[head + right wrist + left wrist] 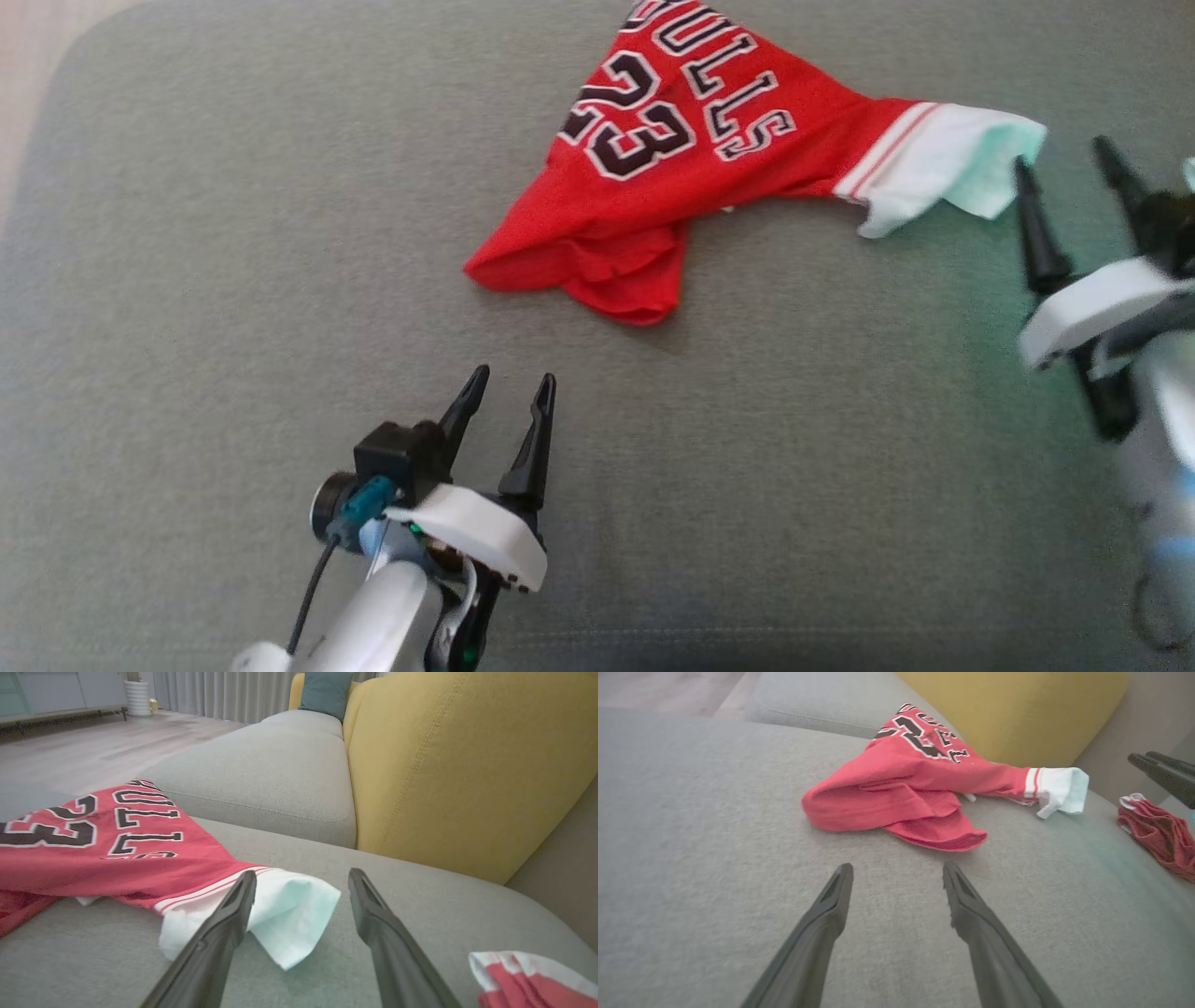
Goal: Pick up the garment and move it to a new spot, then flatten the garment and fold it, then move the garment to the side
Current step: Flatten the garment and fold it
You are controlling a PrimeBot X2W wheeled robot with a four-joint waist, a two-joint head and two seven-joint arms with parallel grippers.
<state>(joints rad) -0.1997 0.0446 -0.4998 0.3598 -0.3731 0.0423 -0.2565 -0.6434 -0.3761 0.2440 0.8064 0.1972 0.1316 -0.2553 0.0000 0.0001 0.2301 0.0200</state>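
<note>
- The garment is a thin red jersey printed with black, white-edged block letters and the number 23. In the head view it lies crumpled in a rough triangle on the grey sofa seat, running from 12 o'clock toward 2 o'clock.
- Its tip at 2 o'clock is a white band with thin red stripes and a faint green cast. The corner nearest the middle is doubled over in soft, rounded folds.
- The sofa seat is a matte, finely woven cloth with a rounded corner at 10 o'clock.
- We see the left pincer between 6 and 7 o'clock. Its two dark, tapered fingers are spread and bare, apart from the garment.
- The right pincer sits at 3 o'clock, fingers spread and pinching nothing, its tips just beside the white band.
- The right wrist view adds the room beyond. A yellow backrest with a stitched seam stands at 2 o'clock, a teal pillow at 12 o'clock and a pale wooden floor at 10 o'clock.
- In that view the band's limp corner lies partly behind one finger. We cannot tell whether they touch.
- The left wrist view gives us a second red cloth with a white edge at 3 o'clock, well apart from the garment.
</note>
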